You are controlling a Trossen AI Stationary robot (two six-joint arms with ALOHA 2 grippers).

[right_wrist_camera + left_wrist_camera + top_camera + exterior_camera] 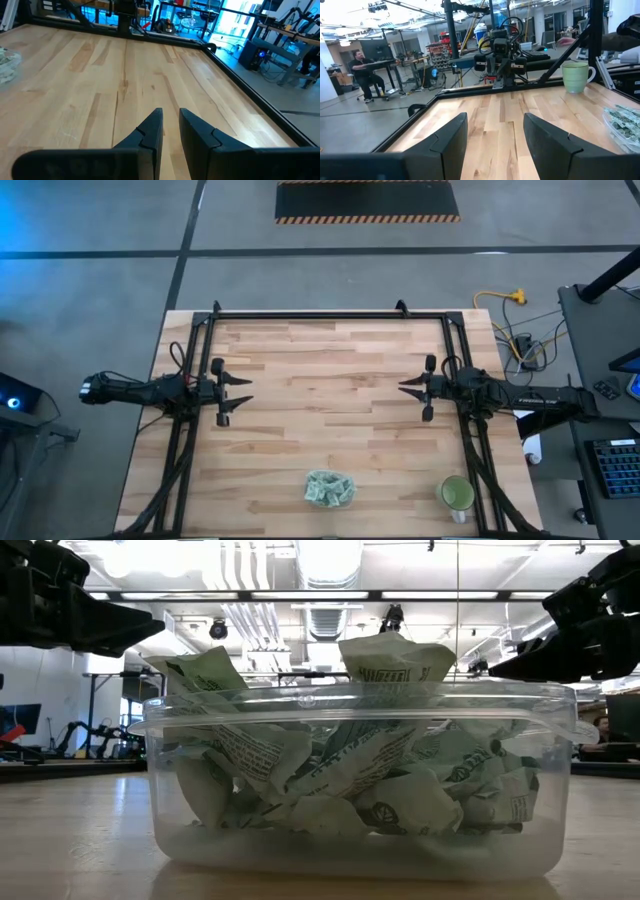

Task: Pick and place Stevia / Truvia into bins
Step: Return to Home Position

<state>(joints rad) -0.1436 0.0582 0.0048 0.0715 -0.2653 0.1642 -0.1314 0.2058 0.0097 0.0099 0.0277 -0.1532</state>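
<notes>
Sachets (350,775) fill the clear tub (329,488) at the tabletop's (330,380) near edge; none lies loose, so sorting looks finished. Farther back, left tool (243,394) gapes open, right tool (405,388) slightly parted, both empty.

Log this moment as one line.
sachets: in tub | left hand: open, idle | right hand: nearly closed, empty, idle

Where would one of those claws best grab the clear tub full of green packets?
Probably by one wall just under the rim, coming straight down from above. The clear plastic tub sits upright near the table's front edge, its top open, and its out-turned lip gives fingers a thin edge to pinch. The Stevia sachets are heaped above the rim mid-tub, so an end wall looks easier.
</notes>
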